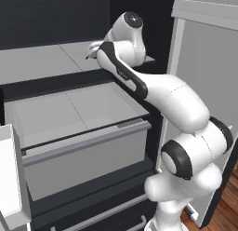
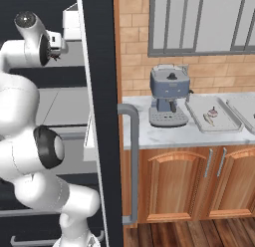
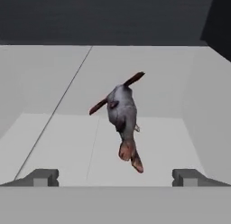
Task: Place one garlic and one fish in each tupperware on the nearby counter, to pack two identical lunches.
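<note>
In the hand view a fish [image 3: 122,117], grey-bodied with a tan end, lies on a pale grey fridge shelf [image 3: 54,128]. It is just ahead of my gripper [image 3: 115,179] and centred between the fingertips [image 3: 41,177], which stand wide open with nothing between them. The hand [image 1: 95,48] reaches over that upper shelf. On the marble counter [image 2: 149,134] to the right stands a tupperware [image 2: 225,117] holding one garlic [image 2: 213,112] and one fish [image 2: 208,120]. A second tupperware [image 2: 247,107] is cut off by the right edge, its contents out of sight.
A big grey fridge drawer [image 1: 79,127] stands pulled out below the shelf. The dark fridge wall [image 2: 102,116] separates the fridge from the counter. A blue-grey coffee machine [image 2: 169,96] stands on the counter left of the trays. Brown cabinet doors [image 2: 174,184] lie below.
</note>
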{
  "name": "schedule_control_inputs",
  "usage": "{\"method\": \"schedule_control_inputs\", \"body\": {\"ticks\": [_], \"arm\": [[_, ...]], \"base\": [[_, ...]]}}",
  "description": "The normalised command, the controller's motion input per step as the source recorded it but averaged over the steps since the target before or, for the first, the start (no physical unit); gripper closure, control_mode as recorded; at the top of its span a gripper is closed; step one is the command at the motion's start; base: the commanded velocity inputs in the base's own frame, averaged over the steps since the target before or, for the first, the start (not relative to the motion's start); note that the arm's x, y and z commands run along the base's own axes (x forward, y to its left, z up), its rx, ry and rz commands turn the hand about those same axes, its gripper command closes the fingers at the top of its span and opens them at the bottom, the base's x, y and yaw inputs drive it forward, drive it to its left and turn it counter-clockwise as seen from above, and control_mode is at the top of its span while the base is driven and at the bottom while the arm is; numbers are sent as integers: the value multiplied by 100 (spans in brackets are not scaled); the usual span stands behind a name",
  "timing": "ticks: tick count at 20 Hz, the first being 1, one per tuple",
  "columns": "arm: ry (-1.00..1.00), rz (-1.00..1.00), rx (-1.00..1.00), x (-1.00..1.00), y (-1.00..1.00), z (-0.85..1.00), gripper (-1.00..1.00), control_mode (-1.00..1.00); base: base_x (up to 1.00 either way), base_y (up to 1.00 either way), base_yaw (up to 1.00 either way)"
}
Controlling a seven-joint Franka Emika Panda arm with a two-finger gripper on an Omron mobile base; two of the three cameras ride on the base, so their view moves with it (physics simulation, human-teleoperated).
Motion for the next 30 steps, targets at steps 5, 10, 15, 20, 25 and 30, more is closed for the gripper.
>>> {"method": "schedule_control_inputs", "body": {"ticks": [5, 10, 15, 20, 25, 30], "arm": [[0, -2, 0, 70, 8, 0, -100, -100], [0, -1, -2, 67, 0, -29, -100, -100], [0, 0, -1, 64, 13, -17, -100, -100], [1, 0, -1, 20, 38, -25, 100, -100], [0, -5, 0, -83, 0, -33, 100, -100], [-1, -1, 0, -54, 0, -2, 100, -100]], "base": [[0, 0, 0], [0, 0, 0], [0, 0, 0], [0, 0, 0], [0, 0, 0], [0, 0, 0]]}}
